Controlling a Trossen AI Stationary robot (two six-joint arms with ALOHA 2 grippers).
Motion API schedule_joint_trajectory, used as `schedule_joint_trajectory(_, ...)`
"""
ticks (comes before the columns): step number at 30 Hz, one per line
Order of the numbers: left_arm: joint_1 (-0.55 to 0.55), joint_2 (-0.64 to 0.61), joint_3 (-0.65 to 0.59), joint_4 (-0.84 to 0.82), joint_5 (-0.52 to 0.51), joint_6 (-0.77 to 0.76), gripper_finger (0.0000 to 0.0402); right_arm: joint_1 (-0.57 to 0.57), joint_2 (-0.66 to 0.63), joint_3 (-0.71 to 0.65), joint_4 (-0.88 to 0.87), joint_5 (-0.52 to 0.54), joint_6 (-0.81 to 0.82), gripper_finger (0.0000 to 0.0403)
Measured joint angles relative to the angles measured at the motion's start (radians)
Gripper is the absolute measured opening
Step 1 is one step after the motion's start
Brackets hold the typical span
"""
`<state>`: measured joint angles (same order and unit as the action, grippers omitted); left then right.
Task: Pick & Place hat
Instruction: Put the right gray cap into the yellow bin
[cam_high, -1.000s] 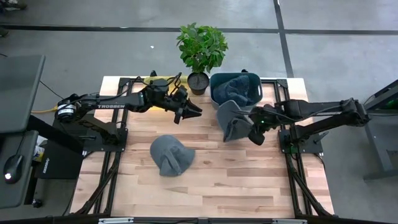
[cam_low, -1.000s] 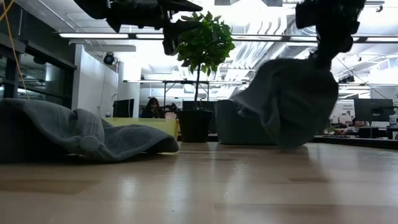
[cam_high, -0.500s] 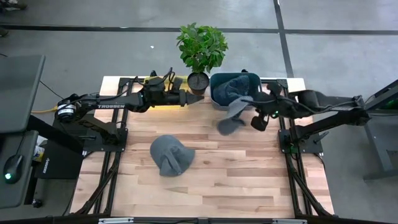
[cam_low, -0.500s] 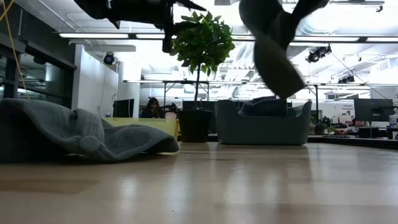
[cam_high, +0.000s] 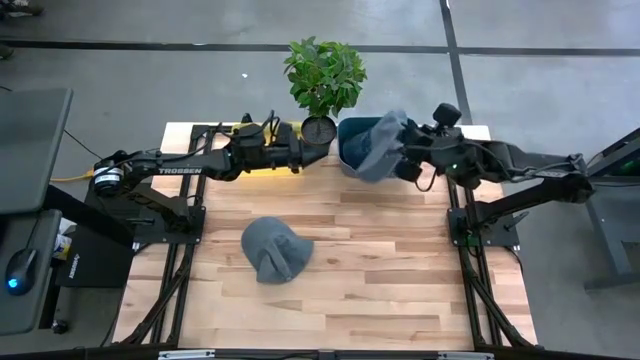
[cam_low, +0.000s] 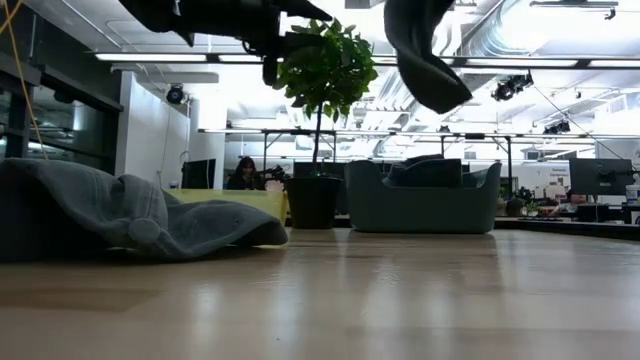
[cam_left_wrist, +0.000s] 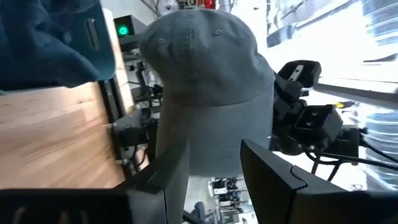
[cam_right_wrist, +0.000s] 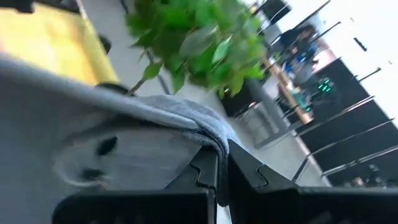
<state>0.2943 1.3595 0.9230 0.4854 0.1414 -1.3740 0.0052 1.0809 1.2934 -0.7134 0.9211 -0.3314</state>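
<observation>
Room: open office behind, ceiling lights, person seated far back at a desk in the low view.
Table (cam_high: 340, 290): light wood slats, both arms reaching in toward its far edge.
Plant (cam_high: 324, 80): potted, at far edge of table, between the two arms.
Bin (cam_high: 345, 150): dark teal tub just beside the plant pot, on the right arm's side; another dark cap already lies inside.
Held hat (cam_high: 383, 143): grey cap, lifted clear of table, hanging at the bin's rim, partly over its opening; in the low view it dangles high above the tub.
Right gripper (cam_high: 408, 160): jaws pinched tight on the held hat's edge, fabric folded over them in its wrist view; sits just beside the bin, on the side away from the plant.
Key relation: cap hangs bin-side of the jaws, so the drop spot lies a short way toward the plant from the gripper; looks like release step is near, cap prob needs to be more fully over the opening first.
Risk: brim may catch the rim and slide out onto table.
Second hat (cam_high: 274, 248): grey cap, flat on table mid-way, well apart from the bin; left arm is nearer to it.
Left gripper (cam_high: 312, 153): raised near the plant pot, jaws part open, holding nothing, pointing at the held hat.
</observation>
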Motion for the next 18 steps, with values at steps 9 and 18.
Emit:
schedule_joint_trajectory(9,-0.014,0.008,0.0,0.123,0.001,-0.023,0.0143,-0.075,0.006,0.0,0.274,-0.07,-0.222,0.0003)
schedule_joint_trajectory(18,-0.108,0.102,0.0,0.257,-0.116,-0.046,0.0143,-0.105,0.006,0.0,0.355,-0.101,-0.341,0.0003)
